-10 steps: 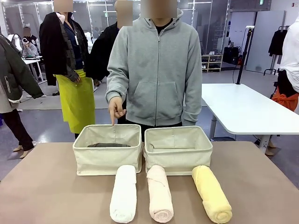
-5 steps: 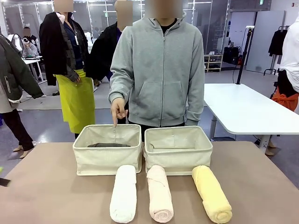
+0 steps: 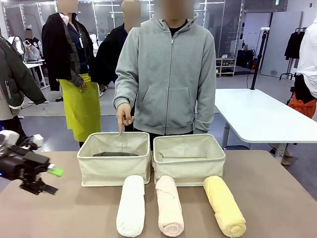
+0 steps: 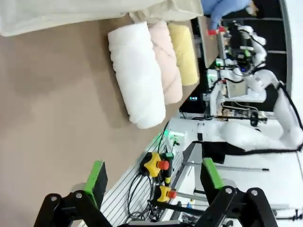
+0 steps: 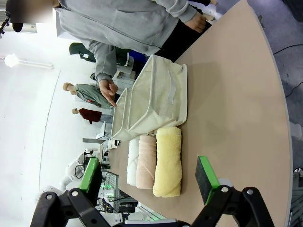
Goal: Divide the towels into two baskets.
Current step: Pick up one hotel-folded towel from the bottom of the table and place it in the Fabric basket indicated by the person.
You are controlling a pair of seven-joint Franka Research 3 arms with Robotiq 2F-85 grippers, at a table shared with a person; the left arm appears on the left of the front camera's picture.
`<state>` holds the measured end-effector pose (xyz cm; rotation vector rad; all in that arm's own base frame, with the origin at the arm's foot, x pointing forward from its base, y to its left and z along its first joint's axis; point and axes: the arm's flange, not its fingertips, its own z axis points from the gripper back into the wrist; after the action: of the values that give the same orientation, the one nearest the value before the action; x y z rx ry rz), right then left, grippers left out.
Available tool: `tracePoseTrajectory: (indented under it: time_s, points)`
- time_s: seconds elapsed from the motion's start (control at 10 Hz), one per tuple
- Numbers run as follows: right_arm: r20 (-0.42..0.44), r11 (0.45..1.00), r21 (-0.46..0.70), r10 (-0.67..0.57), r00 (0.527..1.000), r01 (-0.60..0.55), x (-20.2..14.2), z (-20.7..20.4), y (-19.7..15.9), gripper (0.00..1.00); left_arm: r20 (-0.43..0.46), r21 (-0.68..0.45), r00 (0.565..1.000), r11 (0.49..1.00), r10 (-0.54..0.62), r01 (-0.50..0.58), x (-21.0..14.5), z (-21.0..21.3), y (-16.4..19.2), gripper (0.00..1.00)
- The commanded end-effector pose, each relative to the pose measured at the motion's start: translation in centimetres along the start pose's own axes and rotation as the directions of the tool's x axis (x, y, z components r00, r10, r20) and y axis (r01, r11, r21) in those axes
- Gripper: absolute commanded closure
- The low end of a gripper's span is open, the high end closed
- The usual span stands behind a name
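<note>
Cream canvas baskets: two are set side by side toward 12 o'clock on the table (image 3: 59, 213), as seen from the robot's side. The left basket (image 3: 111, 171) and the right basket (image 3: 190, 171) are placed just beside each other.
Grey towel (image 3: 115, 154): it is seen lying low inside the left basket.
White towel (image 3: 131, 206): it is laid on the table at 6 o'clock of the left basket, with its far end at the basket's front wall.
Pink towel (image 3: 169, 206): it is laid just beside the white towel, at its 3 o'clock, with its far end against the right basket's front wall.
Yellow towel (image 3: 224, 206): it is laid at 3 o'clock of the pink towel, with a gap left between them and its near end turned toward 5 o'clock.
Person's hand (image 3: 124, 115): it is held over the far rim of the left basket, with the index finger pointed down.
Left gripper (image 3: 53, 181): it is held above the table at 9 o'clock of the left basket. The jaws are spread wide and nothing is held between them. The white towel is the nearest roll, well apart at about 4 o'clock. In the left wrist view all three rolls are seen far ahead of the fingers.
Right gripper (image 5: 147, 176): the jaws are spread wide and nothing is gripped. In the right wrist view the yellow towel is seen ahead of the gap at 12 o'clock, clear of both pads, with the pink and white towels beyond it.
</note>
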<state>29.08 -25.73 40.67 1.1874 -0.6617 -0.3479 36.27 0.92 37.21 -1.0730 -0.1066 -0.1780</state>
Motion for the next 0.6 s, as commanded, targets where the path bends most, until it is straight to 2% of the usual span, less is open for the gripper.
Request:
tracePoseTrajectory:
  time_s: [0.0,0.1,0.2,0.5]
  points:
    - [0.014,1.000,0.011,0.002,1.000,-0.003,0.0,0.1,0.2,0.00,0.015,0.104,0.999,0.993,0.051,-0.053,-0.9,-4.9,-1.7,0.00]
    - [0.014,1.000,0.011,0.002,1.000,-0.003,0.0,0.1,0.2,0.00,0.029,0.127,0.999,0.991,0.038,-0.042,-0.7,-7.3,-2.3,0.00]
    - [0.014,1.000,0.011,0.002,1.000,-0.003,0.0,0.1,0.2,0.00,0.032,0.202,0.999,0.979,0.021,-0.027,-0.4,-9.8,-2.8,0.00]
    - [0.014,1.000,0.011,0.002,1.000,-0.003,0.0,0.1,0.2,0.00,0.067,0.242,0.995,0.966,0.072,-0.086,0.1,-15.1,-4.4,0.00]
